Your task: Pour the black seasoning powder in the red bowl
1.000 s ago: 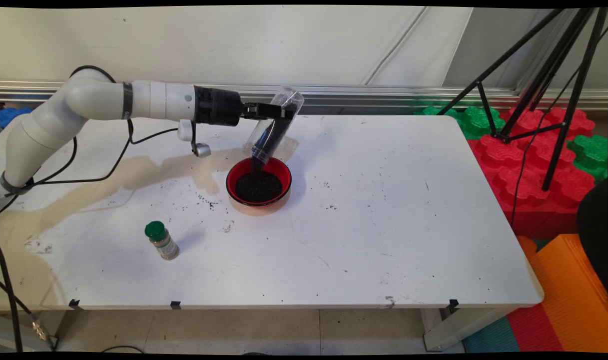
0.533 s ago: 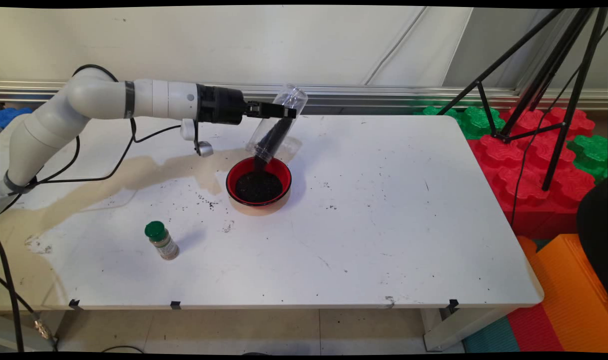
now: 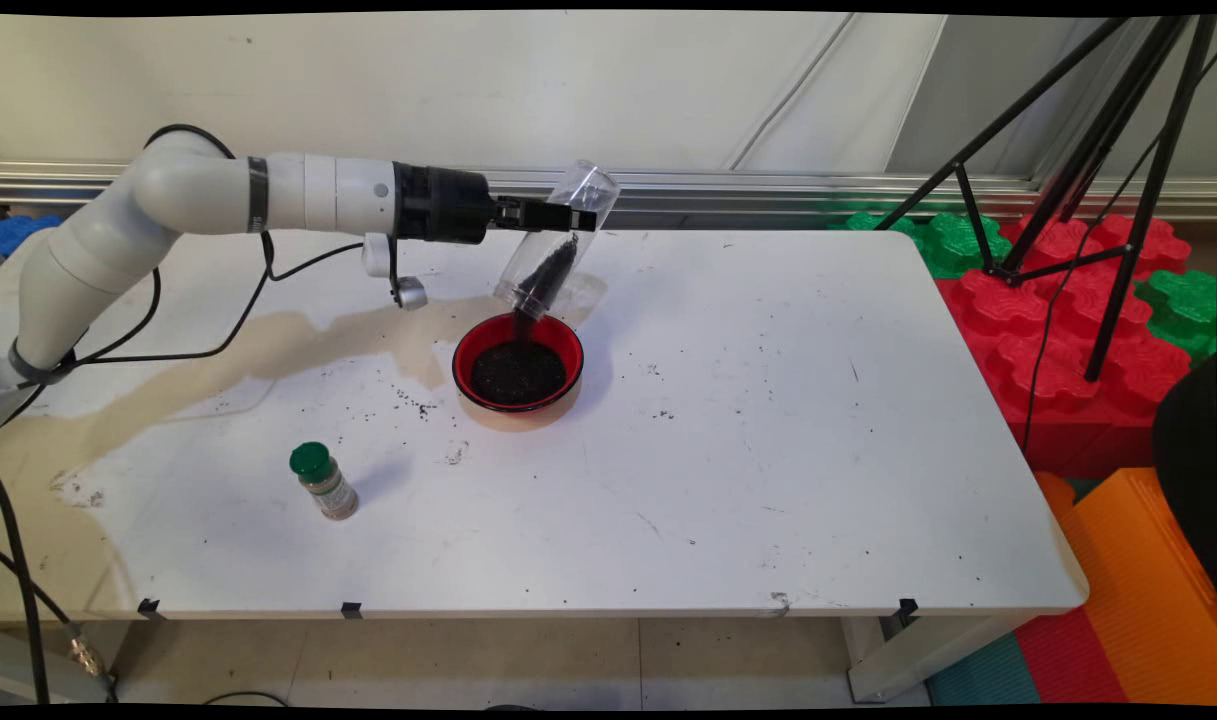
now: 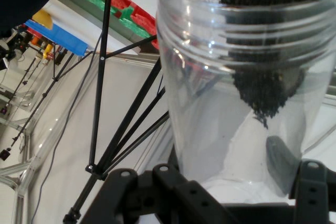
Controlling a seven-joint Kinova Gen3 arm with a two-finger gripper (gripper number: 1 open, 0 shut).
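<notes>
Arm reaches in level from the left, above the far half of the desk (image 3: 768, 450); gripper (image 3: 572, 216) has a clear plastic jar (image 3: 558, 250) clamped across its upper body, fingers (image 4: 281, 163) closed against the jar's wall, seen through the clear plastic in the hand view; nothing else in the grip.

Jar tipped well past level, mouth down and to the left, base up toward the wall; mouth hangs just above the far rim of a red bowl (image 3: 473, 345), apart from it, not touching.

Dark grains (image 3: 551, 272) lie along the lower side of the jar and run out of the mouth in a thin stream; the bowl holds a dark heap (image 3: 517, 373) of the same stuff; in the hand view a tongue of grains (image 4: 265, 95) clings near the threaded mouth, the rest of the jar looks clear.

Step in hand, as I judge it: pouring, late on; most of the load is out, a remainder is sliding.

Next move, by my reckoning, calls for holding the mouth over the bowl and keeping or deepening the tilt until the last grains leave; a sideways drift would scatter them, and loose specks (image 3: 413, 403) lie on the desk left of the bowl.

Small spice bottle with green cap (image 3: 323, 481) stands well apart, near front left; untouched.
</notes>
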